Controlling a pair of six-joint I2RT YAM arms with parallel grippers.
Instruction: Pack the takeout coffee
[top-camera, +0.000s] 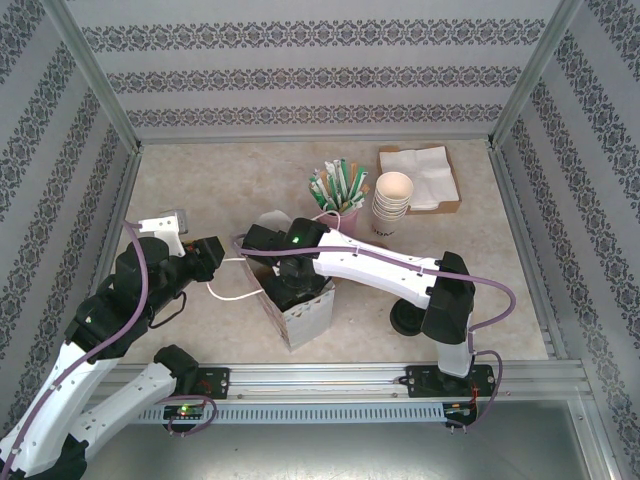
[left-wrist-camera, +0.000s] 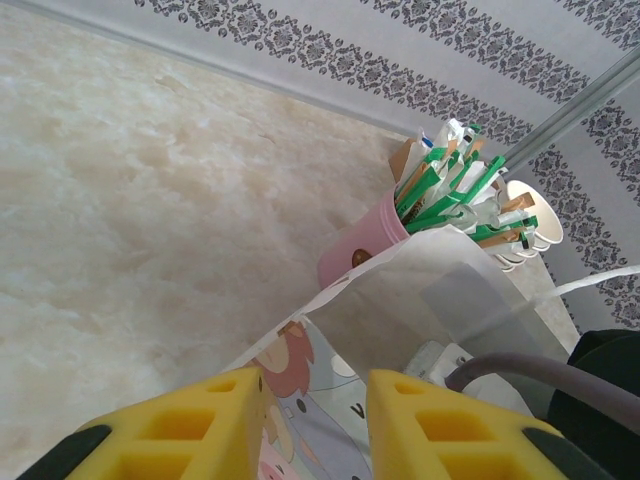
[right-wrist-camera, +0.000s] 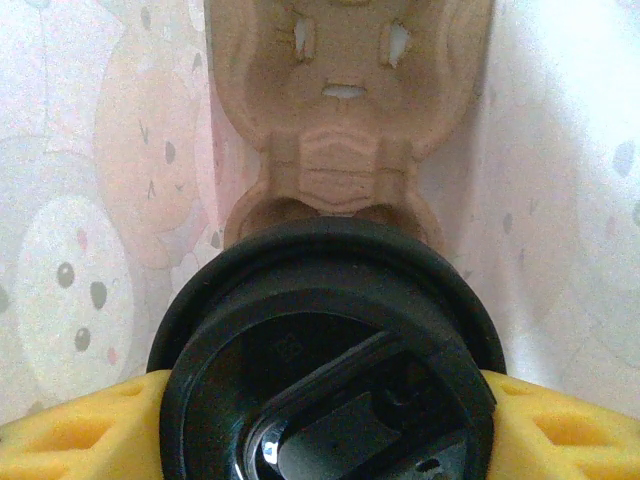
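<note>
The takeout coffee, a dark cup under a round black lid, is held inside the printed white paper bag. My right gripper is shut on it, one yellow finger touching each side of the lid. Below the cup lies a brown cardboard cup carrier at the bag's bottom. From above, the right gripper reaches down into the bag's mouth. My left gripper is held up to the left of the bag, fingers apart, with nothing between them. The left gripper is beside the bag's white cord handle.
A pink cup of green-wrapped sticks stands just behind the bag, a stack of cream paper cups to its right. A tray of napkins sits at the back right. A flat black lid lies under the right arm.
</note>
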